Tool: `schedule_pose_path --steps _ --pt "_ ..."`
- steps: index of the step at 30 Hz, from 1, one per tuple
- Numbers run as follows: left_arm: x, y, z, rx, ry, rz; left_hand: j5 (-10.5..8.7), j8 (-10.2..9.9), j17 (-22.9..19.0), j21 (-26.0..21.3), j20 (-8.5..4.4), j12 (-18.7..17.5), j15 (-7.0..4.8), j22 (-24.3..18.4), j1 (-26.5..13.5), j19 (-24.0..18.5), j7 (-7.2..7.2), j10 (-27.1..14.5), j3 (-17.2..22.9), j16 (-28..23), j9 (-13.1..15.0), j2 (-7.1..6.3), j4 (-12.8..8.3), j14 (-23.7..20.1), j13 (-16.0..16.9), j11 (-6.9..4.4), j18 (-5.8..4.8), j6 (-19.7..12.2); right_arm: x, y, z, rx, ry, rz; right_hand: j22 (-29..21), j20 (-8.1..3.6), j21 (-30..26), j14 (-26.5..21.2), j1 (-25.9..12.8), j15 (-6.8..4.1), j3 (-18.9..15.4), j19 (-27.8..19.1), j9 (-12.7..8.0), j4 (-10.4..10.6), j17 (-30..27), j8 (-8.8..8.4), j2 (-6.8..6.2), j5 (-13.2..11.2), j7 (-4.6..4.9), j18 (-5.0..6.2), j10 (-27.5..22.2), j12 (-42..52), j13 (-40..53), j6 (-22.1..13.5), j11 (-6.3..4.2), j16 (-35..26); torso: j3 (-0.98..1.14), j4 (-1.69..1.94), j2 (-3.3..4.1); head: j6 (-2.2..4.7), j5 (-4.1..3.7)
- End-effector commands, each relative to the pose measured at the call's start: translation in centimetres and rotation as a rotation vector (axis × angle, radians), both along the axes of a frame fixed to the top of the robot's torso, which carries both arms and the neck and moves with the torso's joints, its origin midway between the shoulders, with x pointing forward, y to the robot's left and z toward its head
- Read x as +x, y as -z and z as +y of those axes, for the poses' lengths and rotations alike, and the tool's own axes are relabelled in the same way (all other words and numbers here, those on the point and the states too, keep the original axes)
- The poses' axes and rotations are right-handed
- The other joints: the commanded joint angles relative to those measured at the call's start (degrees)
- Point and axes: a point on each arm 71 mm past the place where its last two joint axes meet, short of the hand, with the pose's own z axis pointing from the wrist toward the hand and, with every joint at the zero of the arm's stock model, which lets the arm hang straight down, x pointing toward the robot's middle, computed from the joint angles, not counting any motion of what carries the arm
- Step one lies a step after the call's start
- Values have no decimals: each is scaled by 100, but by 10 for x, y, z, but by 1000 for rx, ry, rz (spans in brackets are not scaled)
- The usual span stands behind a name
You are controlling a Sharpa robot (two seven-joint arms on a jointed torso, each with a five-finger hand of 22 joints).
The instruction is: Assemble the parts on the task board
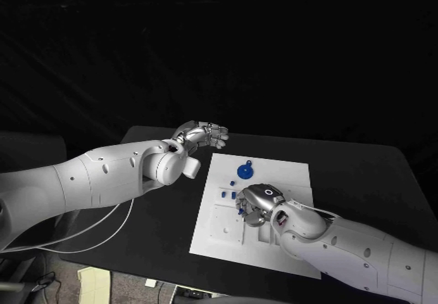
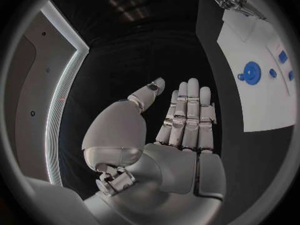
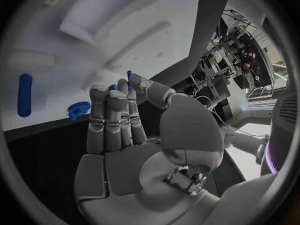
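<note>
The white task board [image 1: 285, 175] lies in the middle of the black table. A blue gear [image 1: 245, 171] sits near its far edge, and the left wrist view shows the gear [image 2: 252, 72] too. Small blue parts [image 1: 231, 184] lie beside it. My right hand [image 1: 262, 202] hovers low over the board's middle. Its thumb and a finger pinch a thin blue part [image 3: 129, 75]. My left hand [image 1: 204, 135] is raised beyond the board's far left corner, fingers straight and together [image 2: 187, 120], holding nothing.
A blue oblong peg [image 3: 25, 95] lies in a recess of the board, with a small blue part close to my right fingertips. The bare black table [image 1: 365, 171] stretches to the right of the board.
</note>
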Motion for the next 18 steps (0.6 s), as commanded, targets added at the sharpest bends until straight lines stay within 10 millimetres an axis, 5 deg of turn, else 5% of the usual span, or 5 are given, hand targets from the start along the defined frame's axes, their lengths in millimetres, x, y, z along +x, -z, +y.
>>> schedule_pose_path --steps 1,18 --pt "0 -2 -2 -8 2 -4 -17 26 10 -26 22 11 -11 5 -38 21 6 -27 -17 -30 -4 -19 16 40 -4 -22 44 -34 -1 4 1 -33 -9 2 125 -46 33 -33 -8 -2 26 7 8 -10 5 14 -22 31 -6 128 54 -30 9 28 3 26 -2 -5 0 -27 40" --pt "0 -1 -4 -9 8 -1 -18 29 28 -33 23 14 -10 6 -40 22 5 -28 -13 -49 -5 -22 30 45 -4 -23 43 -35 -7 14 7 -40 -22 24 123 -49 43 -32 -19 -2 22 5 11 -19 4 9 -11 51 -5 128 57 -41 16 27 3 29 -4 -2 -3 -71 81"
